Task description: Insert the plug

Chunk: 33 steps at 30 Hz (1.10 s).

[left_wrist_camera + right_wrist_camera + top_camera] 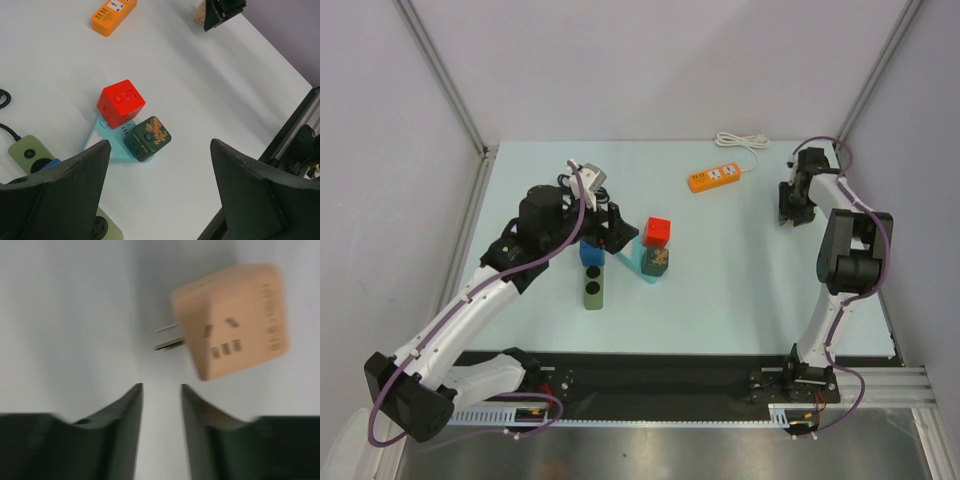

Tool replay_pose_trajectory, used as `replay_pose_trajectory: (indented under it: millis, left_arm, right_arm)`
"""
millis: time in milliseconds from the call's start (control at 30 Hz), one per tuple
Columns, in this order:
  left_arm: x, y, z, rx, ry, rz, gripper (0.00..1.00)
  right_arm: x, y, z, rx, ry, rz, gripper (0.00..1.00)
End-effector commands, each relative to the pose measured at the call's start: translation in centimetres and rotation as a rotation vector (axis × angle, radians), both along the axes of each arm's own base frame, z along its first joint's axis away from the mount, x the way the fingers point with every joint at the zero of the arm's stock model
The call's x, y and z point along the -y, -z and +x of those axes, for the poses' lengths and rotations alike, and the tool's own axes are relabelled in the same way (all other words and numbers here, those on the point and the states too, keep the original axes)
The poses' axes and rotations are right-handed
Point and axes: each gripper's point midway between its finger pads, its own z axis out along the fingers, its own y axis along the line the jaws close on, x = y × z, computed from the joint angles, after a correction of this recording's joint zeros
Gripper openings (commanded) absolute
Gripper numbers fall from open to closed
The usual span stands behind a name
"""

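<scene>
The tan plug itself shows. A bit of thin looped black cord (3, 98) lies at the left edge of the left wrist view. My left gripper (611, 236) (160, 145) is open and empty. It hangs above the table just to the left of the toy blocks, with a pale green socket strip (591, 286) (29, 152) beside its left finger. My right gripper (789, 212) (161, 387) is at the far right, its fingers a narrow gap apart with nothing between them. It hovers just short of the tan cube plug (232, 320) (199, 14) with two prongs.
A red cube (657, 231) (120, 103) and a dark green cube (658, 260) (148, 138) sit on a teal piece (102, 143). A blue cube (590, 252) rests on the green strip. An orange power strip (716, 178) (113, 15) with a white cord (740, 141) lies at the back.
</scene>
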Motion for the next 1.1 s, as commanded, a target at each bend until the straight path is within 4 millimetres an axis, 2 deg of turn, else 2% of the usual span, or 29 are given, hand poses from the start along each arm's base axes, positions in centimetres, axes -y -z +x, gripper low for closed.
replay_pose_trajectory:
  millis: [0,33,67,100,167,267,467,700,733,800,833,1067]
  left_arm:
    - [0.0,-0.9,0.0,0.051,0.016,-0.009,0.87]
    - [-0.1,-0.8,-0.1,0.051,0.018,-0.009,0.87]
    - [-0.2,-0.9,-0.2,0.056,0.016,-0.012,0.87]
    - [-0.2,-0.9,-0.2,0.059,0.016,-0.014,0.87]
    - [-0.2,-0.6,-0.2,0.052,0.016,-0.01,0.87]
    - [-0.1,-0.5,-0.2,0.05,0.02,-0.008,0.87]
    - [0.0,-0.3,-0.1,0.047,0.022,-0.004,0.88]
    - [0.2,0.0,0.3,0.038,0.021,0.004,0.88]
    - [0.2,0.0,0.4,0.036,0.023,0.004,0.88]
    - [0.3,0.1,0.5,0.035,0.023,0.007,0.88]
    - [0.2,0.1,0.5,0.035,0.02,0.007,0.88]
    - [0.3,0.5,0.4,0.031,0.032,0.016,0.89]
  right_arm:
    - [-1.1,-2.0,-0.2,0.039,-0.018,-0.046,0.48]
    - [-0.9,-2.7,0.0,0.057,-0.016,-0.052,0.55]
    - [-0.7,-3.2,0.2,0.071,-0.013,-0.049,0.85]
    - [-0.6,-3.8,0.6,0.09,-0.014,-0.045,0.99]
    - [-0.6,-5.2,1.4,0.128,-0.051,-0.039,1.0]
    - [0.0,-6.2,1.9,0.143,-0.066,-0.06,1.0]
    - [2.2,-5.3,2.4,0.111,-0.093,-0.103,0.97]
    - [3.1,-5.5,4.0,0.147,-0.15,-0.054,0.92]
    - [3.3,-4.8,4.3,0.136,-0.154,-0.047,0.92]
    - [3.6,-4.8,5.0,0.145,-0.151,-0.043,0.92]
    - [3.8,-3.8,5.1,0.125,-0.142,-0.036,0.92]
    - [4.3,-1.6,5.5,0.09,-0.122,-0.014,0.92]
